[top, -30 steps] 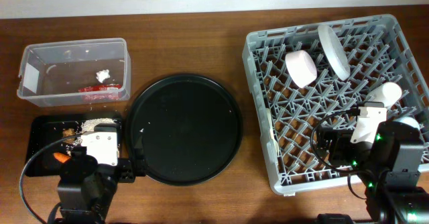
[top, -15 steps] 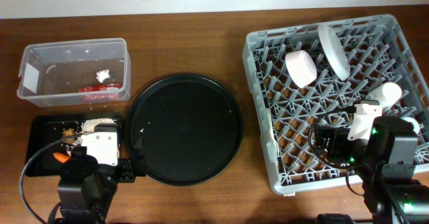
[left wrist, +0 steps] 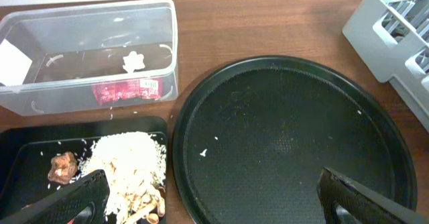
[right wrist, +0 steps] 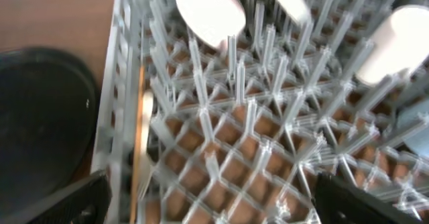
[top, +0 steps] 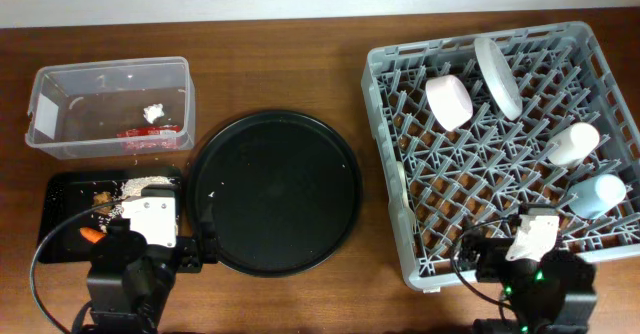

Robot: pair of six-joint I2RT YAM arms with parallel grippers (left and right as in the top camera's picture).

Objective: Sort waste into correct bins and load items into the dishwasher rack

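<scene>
A large square grey plastic rack with upright pegs sits at the table's right. Among its pegs, a round pale grey plate stands on edge at the back. A white bowl is tipped on its side just left of the plate. A small whitish cup and a light blue cup lie near the right wall. A pale slim utensil lies along the left wall.

Far left, a clear white-labelled rectangular plastic tub holds a red shiny wrapper and a white tissue bit. Just in front of the tub, a shallow black rectangular tray carries beige rice scraps, a small brown lump and an orange carrot.

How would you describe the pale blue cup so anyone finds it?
Find the grey dishwasher rack on the right. Two cups lie by its right edge. The light blue cup is the one nearer the robot; the other cup is whitish.
</scene>
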